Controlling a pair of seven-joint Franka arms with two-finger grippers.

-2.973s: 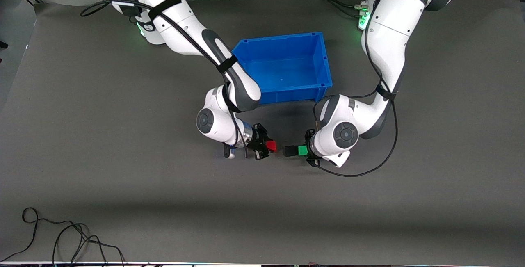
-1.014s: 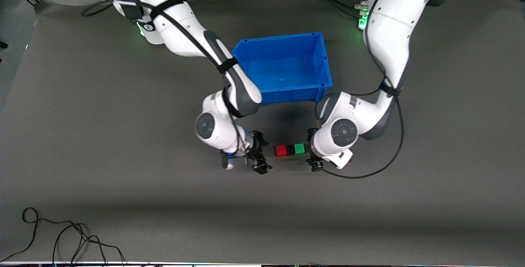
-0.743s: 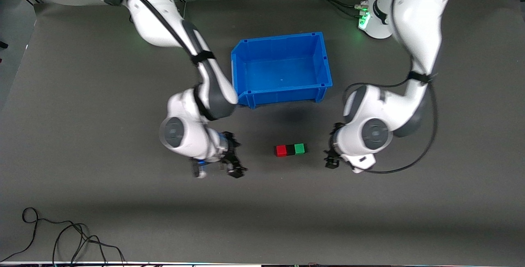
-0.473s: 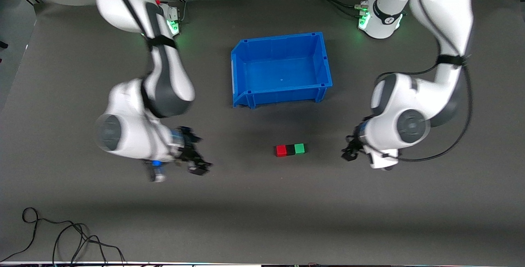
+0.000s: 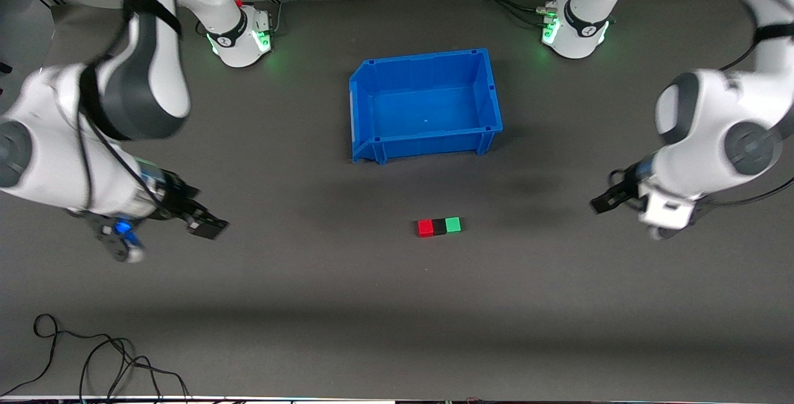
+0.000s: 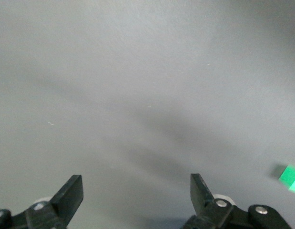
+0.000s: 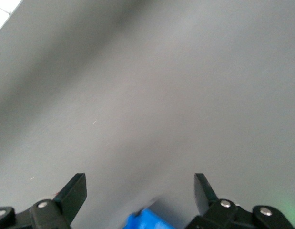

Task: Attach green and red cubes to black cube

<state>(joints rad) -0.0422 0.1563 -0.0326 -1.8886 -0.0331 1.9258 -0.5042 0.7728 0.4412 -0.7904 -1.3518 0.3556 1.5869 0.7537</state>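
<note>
The red cube [image 5: 425, 228], the black cube [image 5: 439, 226] and the green cube [image 5: 453, 224] lie joined in one row on the dark mat, black in the middle, nearer to the front camera than the blue bin. My right gripper [image 5: 201, 219] is open and empty, up over the mat toward the right arm's end of the table. My left gripper [image 5: 606, 199] is open and empty, up over the mat toward the left arm's end. The left wrist view shows open fingers [image 6: 71, 195] over bare mat and a corner of the green cube [image 6: 291, 176]. The right wrist view shows the open right gripper [image 7: 139, 191].
The blue bin [image 5: 428, 143] stands empty mid-table between the two arm bases; its edge also shows in the right wrist view [image 7: 149, 220]. A black cable [image 5: 93, 360] lies coiled at the mat's front corner on the right arm's end.
The right gripper pressed the red cube against the black one and let go; the left gripper let go of the green cube. Both arms have swung up and apart, away from the row.
</note>
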